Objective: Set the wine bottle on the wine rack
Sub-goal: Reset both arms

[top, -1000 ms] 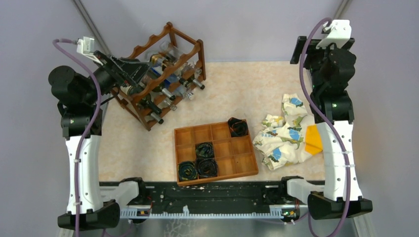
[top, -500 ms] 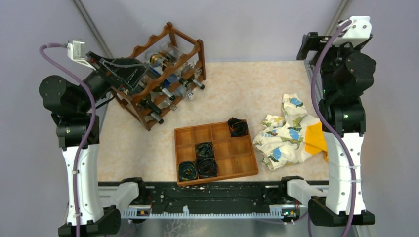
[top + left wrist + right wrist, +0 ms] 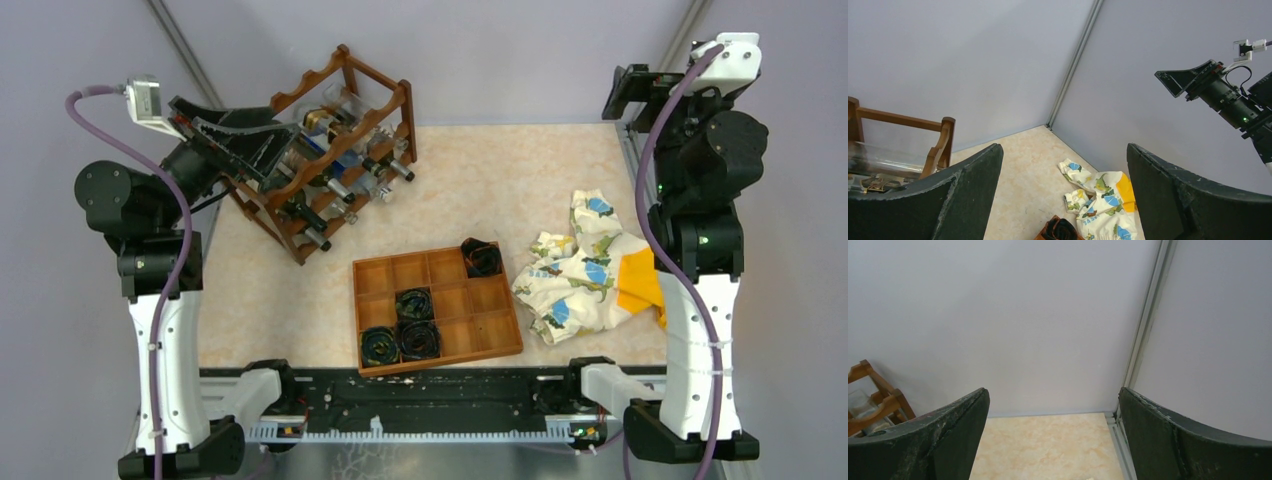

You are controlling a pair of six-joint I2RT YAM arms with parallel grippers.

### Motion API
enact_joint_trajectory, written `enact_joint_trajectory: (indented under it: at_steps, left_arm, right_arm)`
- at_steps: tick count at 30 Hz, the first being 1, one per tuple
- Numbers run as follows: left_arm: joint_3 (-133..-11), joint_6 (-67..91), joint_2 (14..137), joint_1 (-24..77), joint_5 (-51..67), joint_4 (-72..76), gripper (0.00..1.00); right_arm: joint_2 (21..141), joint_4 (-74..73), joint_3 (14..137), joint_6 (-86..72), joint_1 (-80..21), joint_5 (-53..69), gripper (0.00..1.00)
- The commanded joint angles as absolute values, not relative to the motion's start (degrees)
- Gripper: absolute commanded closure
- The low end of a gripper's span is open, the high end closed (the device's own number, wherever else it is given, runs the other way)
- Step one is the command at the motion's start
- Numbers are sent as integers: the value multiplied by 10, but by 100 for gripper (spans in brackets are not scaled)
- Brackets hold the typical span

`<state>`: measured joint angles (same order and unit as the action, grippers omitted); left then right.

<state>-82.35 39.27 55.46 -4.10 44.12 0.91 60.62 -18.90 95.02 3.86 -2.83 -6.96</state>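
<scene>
The dark reddish-brown wine rack stands at the table's back left. Several wine bottles lie in its scalloped rails, necks pointing to the front right. My left gripper hovers over the rack's left end, open and holding nothing. In the left wrist view its gripper looks across the table, with a rack post and a clear bottle at the left edge. My right gripper is raised at the back right corner, open and empty; the right wrist view shows its gripper facing the back wall, the rack far left.
An orange-brown compartment tray near the front middle holds dark rolled items. A crumpled dinosaur-print cloth lies to its right, beside the right arm. Grey walls close the back and both sides.
The left gripper has risen slightly, still over the rack's left end. The right arm has risen and swung toward the back right corner. Both grippers stayed open.
</scene>
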Motion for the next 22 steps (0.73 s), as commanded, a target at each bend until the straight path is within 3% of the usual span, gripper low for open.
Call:
enact_joint_trajectory:
  at_steps: [1,22]
  left_arm:
    - [-812,405,549,-39,448,46,1]
    - [-805,410,555,-39,443,53,1]
  right_arm:
    - [607,-160,978,33,-28,-64,2]
    - [618,-157,970,11,-28,-42,2]
